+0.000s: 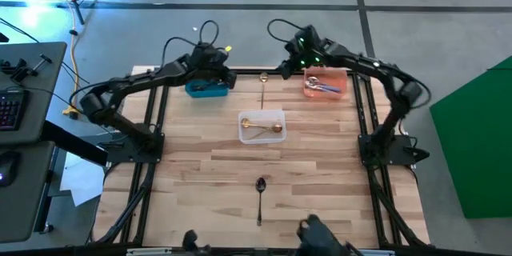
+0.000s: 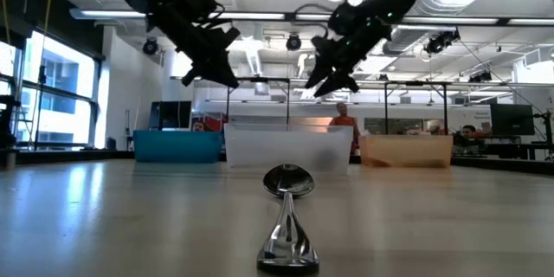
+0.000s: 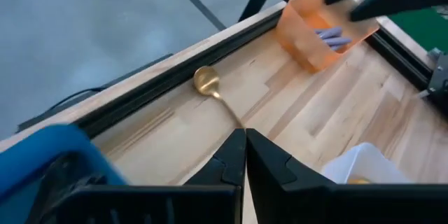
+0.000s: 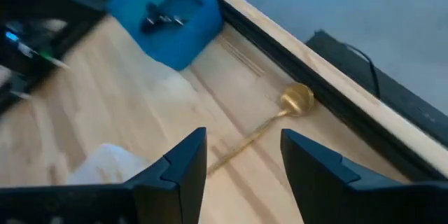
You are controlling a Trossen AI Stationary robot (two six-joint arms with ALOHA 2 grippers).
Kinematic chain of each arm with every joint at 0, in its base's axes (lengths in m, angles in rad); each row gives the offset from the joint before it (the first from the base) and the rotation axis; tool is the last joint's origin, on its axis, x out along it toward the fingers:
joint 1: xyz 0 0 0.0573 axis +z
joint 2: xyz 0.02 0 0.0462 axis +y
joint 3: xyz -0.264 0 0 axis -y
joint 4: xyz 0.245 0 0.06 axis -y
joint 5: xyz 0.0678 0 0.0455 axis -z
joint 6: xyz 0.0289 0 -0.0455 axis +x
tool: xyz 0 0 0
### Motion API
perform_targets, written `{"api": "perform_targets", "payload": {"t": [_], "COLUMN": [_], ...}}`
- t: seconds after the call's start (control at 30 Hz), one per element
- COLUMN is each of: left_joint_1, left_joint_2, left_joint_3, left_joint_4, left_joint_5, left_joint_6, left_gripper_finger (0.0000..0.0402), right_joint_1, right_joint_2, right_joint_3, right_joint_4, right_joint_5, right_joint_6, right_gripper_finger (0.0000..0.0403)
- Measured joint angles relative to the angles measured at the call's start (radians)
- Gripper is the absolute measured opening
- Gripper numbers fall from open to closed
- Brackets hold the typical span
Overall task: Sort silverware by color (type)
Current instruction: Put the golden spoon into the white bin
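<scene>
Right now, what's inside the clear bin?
In the clear bin, gold spoons lie together; their exact number isn't clear. The low view shows only its frosted wall, hiding the contents.

Bright even overhead light, window glare at left in low view, wrist views motion-blurred

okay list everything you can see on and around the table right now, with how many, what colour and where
Blue bin: one, far left, dark spoons inside.
Clear bin: one, table centre.
Orange bin: one, far right.
Gold spoon in clear bin: at least one.
Loose gold spoon: one, far edge, between blue and orange bins.
Lilac-handled spoons: a few, silver, in the orange bin.
Dark spoon: one, near edge, centre.
Table: one, pale wood.
Left gripper: black, above the blue bin, jaws shut, empty.
Right gripper: black, beside the orange bin, jaws open, empty.
</scene>
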Motion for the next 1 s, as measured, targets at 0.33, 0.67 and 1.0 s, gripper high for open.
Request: {"api": "perform_targets", "payload": {"t": [0.33,0.67,1.0], "left_joint_1": [0.0,0.0,0.0], "left_joint_2": [-0.109,-0.111,-0.111], "left_joint_3": [-0.117,-0.123,-0.123], "left_joint_4": [0.001,0.025,0.03], "left_joint_5": [-0.045,-0.046,-0.046], "left_joint_6": [-0.053,-0.053,-0.053], "left_gripper_finger": [0.0003,0.0003,0.0003], "right_joint_1": [-0.036,0.019,0.047], "right_joint_2": [0.319,0.48,0.568], "right_joint_3": [0.284,0.424,0.5], "right_joint_4": [-0.17,-0.2,-0.312], "right_joint_5": [-0.127,-0.151,-0.023], "right_joint_6": [-0.159,-0.128,-0.071], "right_gripper_finger": [0.0167,0.0026,0.0011]}}
